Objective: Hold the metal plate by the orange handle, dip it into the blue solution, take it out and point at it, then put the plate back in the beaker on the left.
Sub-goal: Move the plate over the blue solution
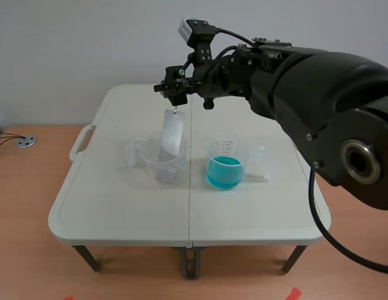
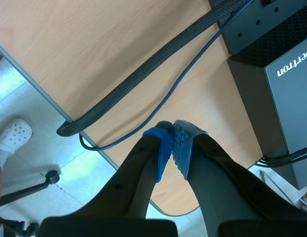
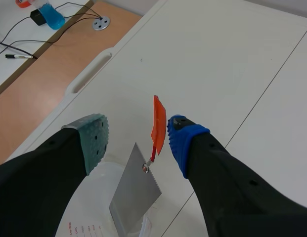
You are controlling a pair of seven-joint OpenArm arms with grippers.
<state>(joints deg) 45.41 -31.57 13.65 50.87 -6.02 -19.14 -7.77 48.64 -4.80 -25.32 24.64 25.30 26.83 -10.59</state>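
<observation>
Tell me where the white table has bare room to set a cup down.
Widest: front strip of the table, between the two beakers and the near edge. The left side, beyond the left beaker, is bare too. The middle is crowded: metal plate, blue-solution beaker, right claw overhead.

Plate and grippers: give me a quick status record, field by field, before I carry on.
plate: standing tilted in the left beaker
handle: orange, between the right gripper's fingers, close to the blue pad, not clamped
right gripper: open, above the left beaker
left gripper: shut on nothing, off the table, over a desk
solution: blue, in the right beaker
</observation>
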